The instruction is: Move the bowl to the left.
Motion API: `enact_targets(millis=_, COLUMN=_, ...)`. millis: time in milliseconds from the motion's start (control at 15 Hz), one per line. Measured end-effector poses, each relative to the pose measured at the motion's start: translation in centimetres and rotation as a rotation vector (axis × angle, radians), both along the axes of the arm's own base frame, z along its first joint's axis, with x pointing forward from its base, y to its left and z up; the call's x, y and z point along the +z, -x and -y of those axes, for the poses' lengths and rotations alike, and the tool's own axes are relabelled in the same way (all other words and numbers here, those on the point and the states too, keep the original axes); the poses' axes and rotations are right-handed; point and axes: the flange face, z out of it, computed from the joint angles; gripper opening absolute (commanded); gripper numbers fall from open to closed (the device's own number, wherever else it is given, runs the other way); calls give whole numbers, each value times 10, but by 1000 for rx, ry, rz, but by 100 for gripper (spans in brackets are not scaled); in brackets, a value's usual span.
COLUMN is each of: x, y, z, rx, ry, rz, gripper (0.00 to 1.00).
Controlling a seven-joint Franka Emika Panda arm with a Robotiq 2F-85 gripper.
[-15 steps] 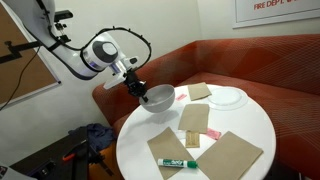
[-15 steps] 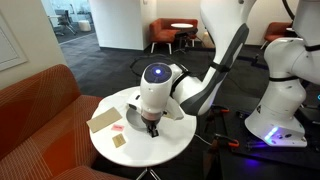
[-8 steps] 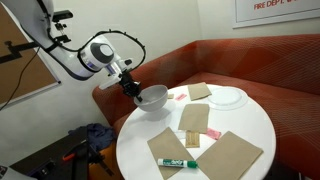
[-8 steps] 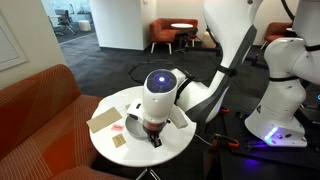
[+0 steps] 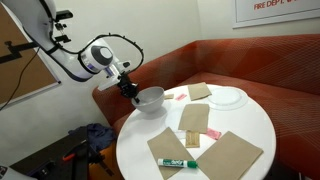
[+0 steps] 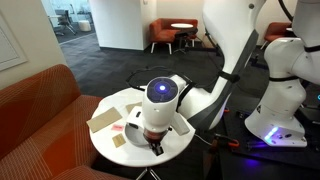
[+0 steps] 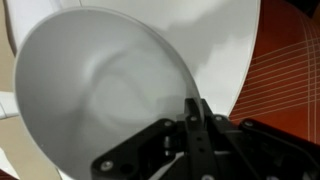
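Observation:
The pale grey-white bowl (image 5: 150,99) hangs just above the left edge of the round white table (image 5: 255,125). My gripper (image 5: 132,93) is shut on the bowl's rim at its left side. In the wrist view the bowl (image 7: 100,95) fills the frame and my gripper (image 7: 197,108) clamps its rim. In an exterior view my arm's wrist (image 6: 159,100) partly hides the bowl and the gripper.
A flat white plate (image 5: 228,97) sits at the table's far side. Brown paper sheets (image 5: 226,154), a brown card (image 5: 194,117) and a green marker (image 5: 178,162) lie on the table. A red sofa (image 5: 250,60) curves behind it.
My gripper has carried the bowl to the left, from over the table towards its left edge, and slightly lower.

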Motion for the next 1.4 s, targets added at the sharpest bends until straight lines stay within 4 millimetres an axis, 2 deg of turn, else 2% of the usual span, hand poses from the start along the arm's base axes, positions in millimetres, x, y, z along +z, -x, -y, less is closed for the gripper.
enact_targets(millis=133, x=-4, y=0, z=-3, rx=5, ry=1, rz=-4, gripper=1)
enact_targets(millis=200, x=-5, y=-1, z=-4, rx=6, ry=1, rz=-6, gripper=6)
enact_targets(millis=267, x=-7, y=-1, z=-5, rx=7, ry=2, rz=-7, gripper=31)
enact_targets(millis=333, x=-8, y=-1, z=-5, rx=8, ry=2, rz=-8, gripper=31)
enact_targets(millis=533, x=-11, y=-3, z=-7, rx=10, ry=3, rz=-9, gripper=51)
enact_targets(millis=933, x=-10, y=-6, z=-10, rx=16, ry=2, rz=-1, gripper=96)
enact_targets(millis=1067, x=-8, y=-6, z=-11, rx=14, ry=0, rz=3, gripper=100)
enact_targets(millis=1400, x=6, y=-4, z=-13, rx=-4, ry=-9, rz=33, gripper=100)
